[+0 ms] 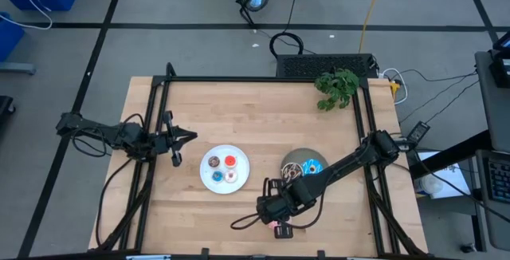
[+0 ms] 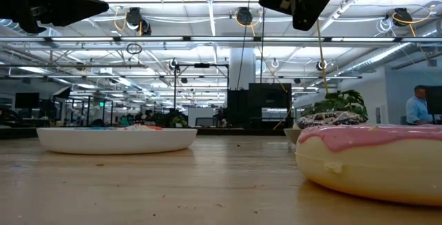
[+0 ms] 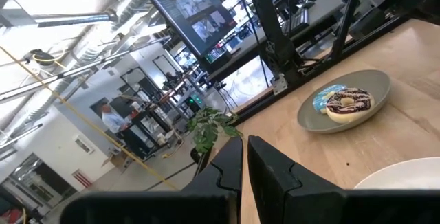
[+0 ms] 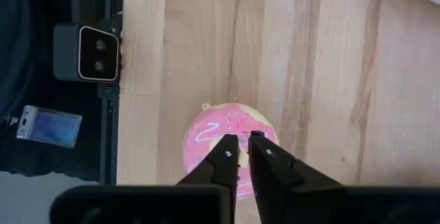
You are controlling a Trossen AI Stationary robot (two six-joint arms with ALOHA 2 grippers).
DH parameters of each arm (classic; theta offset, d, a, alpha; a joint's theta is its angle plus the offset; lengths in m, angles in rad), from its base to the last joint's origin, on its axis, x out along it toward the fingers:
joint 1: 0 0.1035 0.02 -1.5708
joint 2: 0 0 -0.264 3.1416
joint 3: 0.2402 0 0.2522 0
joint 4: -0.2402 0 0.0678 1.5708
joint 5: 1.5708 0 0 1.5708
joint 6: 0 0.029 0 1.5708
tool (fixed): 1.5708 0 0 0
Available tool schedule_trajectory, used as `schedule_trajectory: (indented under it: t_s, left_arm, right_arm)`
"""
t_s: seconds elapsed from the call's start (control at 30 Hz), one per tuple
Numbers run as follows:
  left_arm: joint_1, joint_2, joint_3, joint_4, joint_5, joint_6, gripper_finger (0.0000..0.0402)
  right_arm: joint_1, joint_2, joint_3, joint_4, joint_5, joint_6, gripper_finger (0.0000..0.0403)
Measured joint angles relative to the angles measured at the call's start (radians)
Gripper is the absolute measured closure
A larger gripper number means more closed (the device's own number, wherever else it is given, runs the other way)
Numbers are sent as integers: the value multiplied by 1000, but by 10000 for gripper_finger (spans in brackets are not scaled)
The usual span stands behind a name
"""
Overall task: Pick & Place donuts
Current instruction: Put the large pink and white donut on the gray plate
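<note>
The pink donut (image 1: 279,228) lies flat on the wood near the table's near edge, large in the low view (image 2: 373,156). My right gripper (image 1: 269,210) hangs shut high above it, fingertips (image 4: 246,148) over the icing (image 4: 213,131), not touching. The white plate (image 1: 225,182) carries the tiny red (image 1: 230,162), brown (image 1: 213,163), blue (image 1: 217,176) and white (image 1: 231,176) donuts. The grey plate (image 3: 375,86) holds the chocolate donut (image 3: 348,104) and the blue sprinkled donut (image 3: 326,95). My left gripper (image 1: 179,144) waits shut, raised, left of the white plate.
A green plant (image 1: 336,86) stands at the far right of the table. The low camera's box (image 4: 89,52) sits on the near edge beside the pink donut. Black frame rails (image 1: 370,156) run along both sides. Bare wood lies between the two plates and the far edge.
</note>
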Motion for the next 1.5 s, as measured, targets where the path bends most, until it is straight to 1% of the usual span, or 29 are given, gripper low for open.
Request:
schedule_trajectory:
  t_s: [0.13, 0.23, 0.43, 0.53, 0.6, 0.67, 0.73, 0.83, 1.03, 1.13, 1.2, 1.3, 1.4, 1.5]
  left_arm:
    - [0, 0, 0, 0, 0, 0, 371]
    - [0, 0, 0, 0, 0, 0, 371]
    - [0, 0, 0, 0, -1, 0, 371]
    - [0, 0, 0, 0, -1, -2, 371]
    - [0, 0, 0, 0, -1, -2, 371]
    - [0, 0, 0, -1, -1, -2, 371]
    - [0, 0, 0, -1, -1, -2, 371]
    - [0, 0, 0, -1, -1, -4, 371]
    - [0, 0, 0, -2, -1, -4, 371]
    - [0, 0, 0, -2, -1, -4, 371]
    - [0, 0, 0, -2, -1, -4, 371]
    - [0, 0, 0, -2, -1, -4, 371]
    - [0, 0, 0, -4, -1, -4, 371]
    - [0, 0, 0, -4, -1, -4, 371]
  right_arm:
    - [-2, 0, 0, 0, -1, -5, 369]
    - [-2, 0, 0, 0, 0, -44, 369]
    - [-3, 0, 0, 0, 5, -79, 381]
    - [1, 0, -5, 6, 4, -79, 386]
    - [4, -2, -37, 48, -8, -54, 382]
    - [10, 0, -86, 101, -74, -37, 365]
    - [16, 1, -129, 143, -107, -48, 335]
    - [17, 0, -185, 214, -110, -55, 276]
    - [-14, 0, -206, 216, -97, -53, 146]
    - [-21, 0, -217, 221, -65, -46, 99]
    - [-22, 0, -229, 230, -55, -47, 80]
    - [-21, 0, -262, 239, -44, -58, 69]
    - [-15, 0, -300, 255, -13, -53, 71]
    - [-8, 0, -339, 278, -1, -60, 82]
